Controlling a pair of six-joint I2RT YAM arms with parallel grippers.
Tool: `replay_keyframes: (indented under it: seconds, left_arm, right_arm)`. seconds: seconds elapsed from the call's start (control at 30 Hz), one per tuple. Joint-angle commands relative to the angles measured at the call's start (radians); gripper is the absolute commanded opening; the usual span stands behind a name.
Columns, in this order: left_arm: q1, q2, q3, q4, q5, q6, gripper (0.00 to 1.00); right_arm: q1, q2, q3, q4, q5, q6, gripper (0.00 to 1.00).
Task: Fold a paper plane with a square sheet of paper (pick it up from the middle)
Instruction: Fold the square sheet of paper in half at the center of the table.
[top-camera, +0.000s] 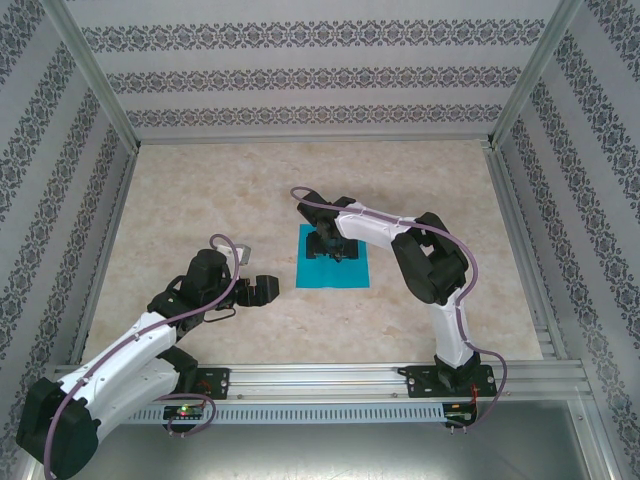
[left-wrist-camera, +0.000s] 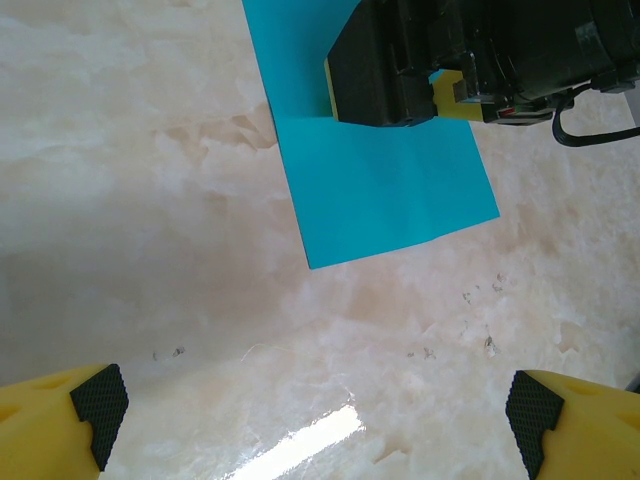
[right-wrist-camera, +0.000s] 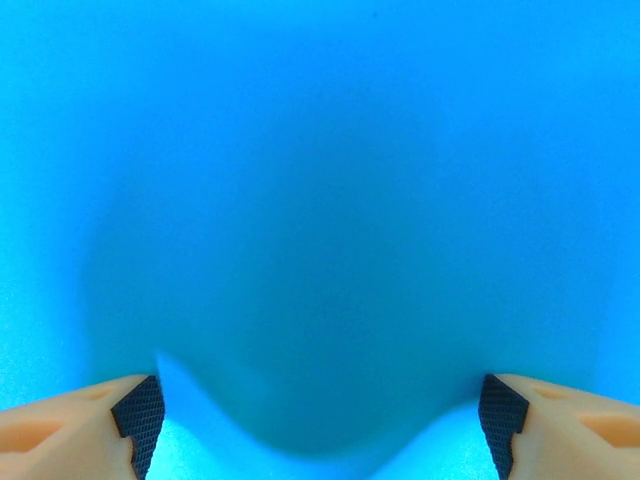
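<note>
The square sheet of paper (top-camera: 347, 273) (right-wrist-camera: 320, 200) lies flat beneath your right gripper (top-camera: 330, 247) (right-wrist-camera: 320, 410). Its fingers (right-wrist-camera: 135, 415) are spread wide and come down on the sheet's middle, with teal spanning the whole gap between the pads. They hold nothing, and you cannot tell whether the pads touch the paper. Your left gripper (top-camera: 258, 290) (left-wrist-camera: 315, 410) hovers over bare table (top-camera: 200, 200) beside the sheet's left edge. Its fingers (left-wrist-camera: 100, 400) are likewise wide apart and empty, with the sheet (left-wrist-camera: 390, 190) ahead of them and clear of both pads. The nearest corner of the sheet points back toward those fingers. All visible edges lie on the table, which is open all round out to the patterned walls (top-camera: 40, 200). Count: one sheet, two grippers.
</note>
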Motion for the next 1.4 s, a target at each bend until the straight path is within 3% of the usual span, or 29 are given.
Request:
replay_keyframes:
  seconds: [0.0,0.47,0.67,0.73,0.83,1.07,1.37]
  left_arm:
    - [-0.011,0.0,0.001,-0.016,-0.005,0.002,1.0]
    - [-0.011,0.035,0.004,0.008,0.002,-0.004,1.0]
    - [-0.011,0.045,0.02,0.005,0.011,-0.011,1.0]
    - [-0.011,0.037,0.032,-0.011,0.011,-0.014,1.0]
    - [-0.011,0.012,0.057,-0.052,-0.001,-0.014,1.0]
    - [-0.008,-0.021,0.16,-0.154,0.003,-0.018,1.0]
    - [-0.008,-0.049,0.243,-0.158,0.071,-0.069,1.0]
  right_arm:
    - [0.007,0.054,-0.025,0.009,0.014,-0.012,0.82]
    - [0.005,-0.045,-0.039,0.024,0.061,-0.065,0.48]
    - [0.012,-0.1,-0.036,0.029,0.033,-0.091,0.29]
    - [0.019,-0.125,-0.031,0.029,0.016,-0.092,0.28]
    - [0.026,-0.178,-0.041,0.061,-0.045,-0.082,0.27]
    - [0.027,-0.328,-0.13,0.244,-0.32,-0.019,0.24]
    - [-0.05,-0.451,-0.403,0.554,-0.589,0.074,0.24]
